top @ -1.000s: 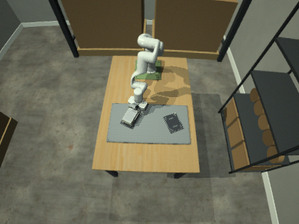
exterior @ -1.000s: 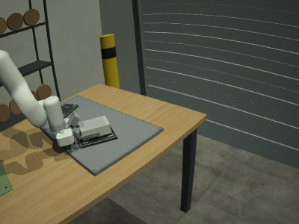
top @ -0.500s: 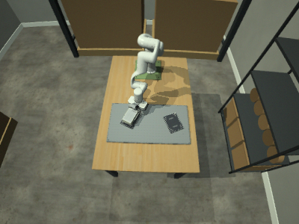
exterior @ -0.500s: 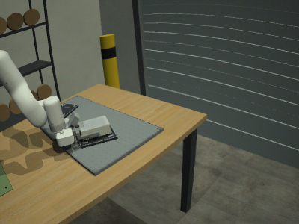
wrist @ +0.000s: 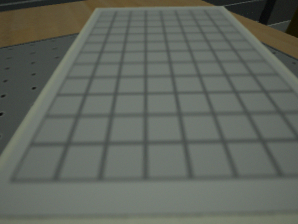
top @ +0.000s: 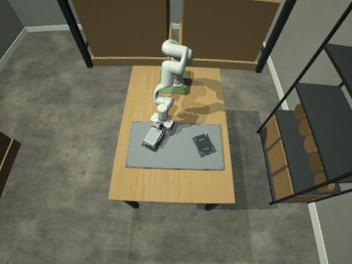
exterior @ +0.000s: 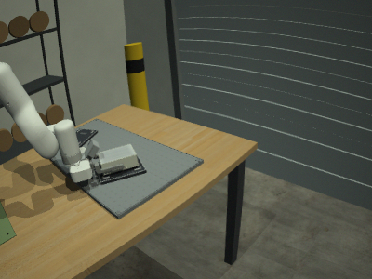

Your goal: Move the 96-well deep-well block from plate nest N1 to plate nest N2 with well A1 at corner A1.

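The deep-well block [top: 153, 137] [exterior: 117, 158] [wrist: 165, 102] lies straight out in front of our claw [top: 162, 127] [exterior: 97, 168], on the side away from the arm's base. Its long axis runs away from the claw, slanting a little towards the robot's right. We judge the claw to be clenched on the block's near end, though the pads themselves are hard to make out.

Directly beneath the block, ahead of the claw, is plate nest N2 [top: 150, 148] [exterior: 127, 176], so we take the carry across as done. The block looks just above the nest or barely in it; we cannot tell whether it is flat inside the locators. The coming move turns on that alignment: we should lower straight, edges parallel to the nest, before letting go. A skewed edge could ride up on a locator.

Off to the claw's left, plate nest N1 [top: 204, 144] [exterior: 86, 137] holds no block. We cannot make out the cut-off corner or the A1 mark.
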